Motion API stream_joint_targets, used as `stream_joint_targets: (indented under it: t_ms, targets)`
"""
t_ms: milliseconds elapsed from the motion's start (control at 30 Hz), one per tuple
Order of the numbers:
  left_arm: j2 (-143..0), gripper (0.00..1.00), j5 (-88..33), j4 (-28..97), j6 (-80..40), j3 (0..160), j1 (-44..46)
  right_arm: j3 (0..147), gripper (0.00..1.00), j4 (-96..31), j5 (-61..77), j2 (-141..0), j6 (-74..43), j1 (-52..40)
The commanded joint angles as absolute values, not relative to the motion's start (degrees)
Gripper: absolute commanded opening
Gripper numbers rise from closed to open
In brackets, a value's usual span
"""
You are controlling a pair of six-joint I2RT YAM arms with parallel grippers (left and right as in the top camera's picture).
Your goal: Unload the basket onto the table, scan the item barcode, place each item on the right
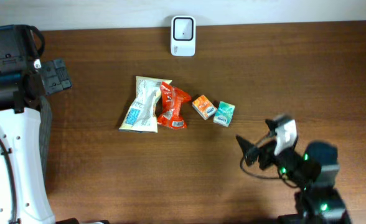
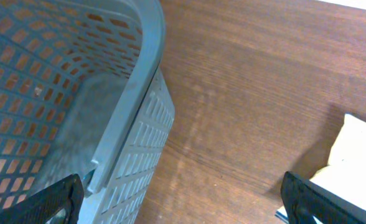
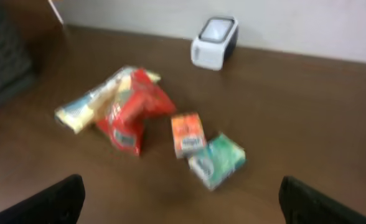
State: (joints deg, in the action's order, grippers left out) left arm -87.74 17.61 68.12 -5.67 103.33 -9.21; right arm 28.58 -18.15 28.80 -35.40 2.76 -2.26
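Note:
The white barcode scanner (image 1: 183, 36) stands at the table's far edge and shows in the right wrist view as well (image 3: 215, 41). Four items lie mid-table: a pale bag (image 1: 142, 104), a red packet (image 1: 172, 104), a small orange box (image 1: 203, 106) and a teal box (image 1: 224, 113). My right gripper (image 1: 253, 132) hangs open just right of and nearer than the teal box (image 3: 217, 160), holding nothing (image 3: 180, 196). Far to the left, my left gripper (image 1: 61, 76) is open and empty (image 2: 180, 199), above bare wood beside a basket.
A grey perforated basket (image 2: 139, 124) stands at the table's left side, under the left gripper's left finger. A pale cream edge (image 2: 357, 155) shows at the right of the left wrist view. Brown wood (image 1: 295, 68) surrounds the items.

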Motion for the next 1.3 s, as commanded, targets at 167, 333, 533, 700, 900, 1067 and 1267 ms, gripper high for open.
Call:
stream_joint_targets:
  t_ms: [167, 333, 533, 700, 900, 1067, 1267]
  targets:
    - [-87.85, 0.99, 18.26, 68.18, -6.42, 103.15, -9.26, 58.54, 0.98, -34.52, 44.18, -70.74, 2.24, -2.59]
    - [-87.85, 0.99, 18.26, 68.18, -6.42, 103.15, -9.26, 58.57, 0.96, -24.99, 54.74, -83.77, -5.65, -4.93]
    - [-87.85, 0.99, 18.26, 68.18, -6.42, 103.15, -9.26, 62.41, 0.84, -17.37, 35.03, -91.31, -21.3, -17.3]
    - [-87.85, 0.99, 18.24, 68.18, -6.42, 103.15, -9.28, 93.56, 0.96, -39.29, 26.04, -107.74, -0.1, -22.9]
    - [-87.85, 0.99, 18.26, 68.18, -6.42, 103.15, -9.26, 120.97, 0.99, -59.02, 26.7, -129.36, 33.01, -22.87]
    - [-87.85, 0.99, 18.24, 68.18, -6.42, 103.15, -9.26, 120.97, 0.99, -55.24, 34.68, -135.44, 33.89, -22.87]
    - [-87.85, 0.99, 18.24, 68.18, -6.42, 103.15, -9.26, 120.95, 0.9, -54.7, 38.52, -141.1, 33.87, -22.98]
